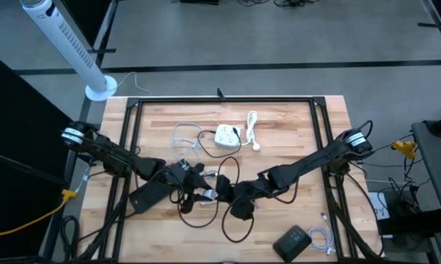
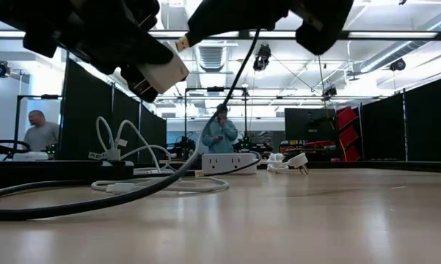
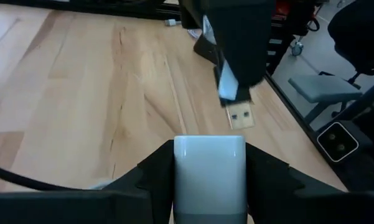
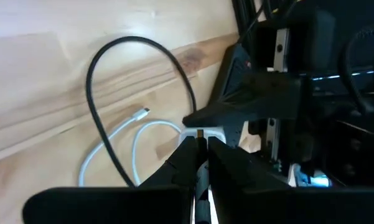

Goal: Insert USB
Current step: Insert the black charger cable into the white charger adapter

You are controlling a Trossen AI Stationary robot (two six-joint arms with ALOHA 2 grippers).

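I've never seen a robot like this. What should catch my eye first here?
Mid-table, two dark arms meet above the wooden table: the left end effector grips a white boxy charger block, and the right end effector pinches a silver-tipped USB plug just short of it. Behind them a white power strip lies among looping black and white cables.

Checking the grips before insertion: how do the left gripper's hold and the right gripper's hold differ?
The left gripper clamps a wide white charger block; the right gripper pinches a thin USB plug. The left's fingers stand apart around the block, the right's nearly shut. Both are held above the table, facing each other.
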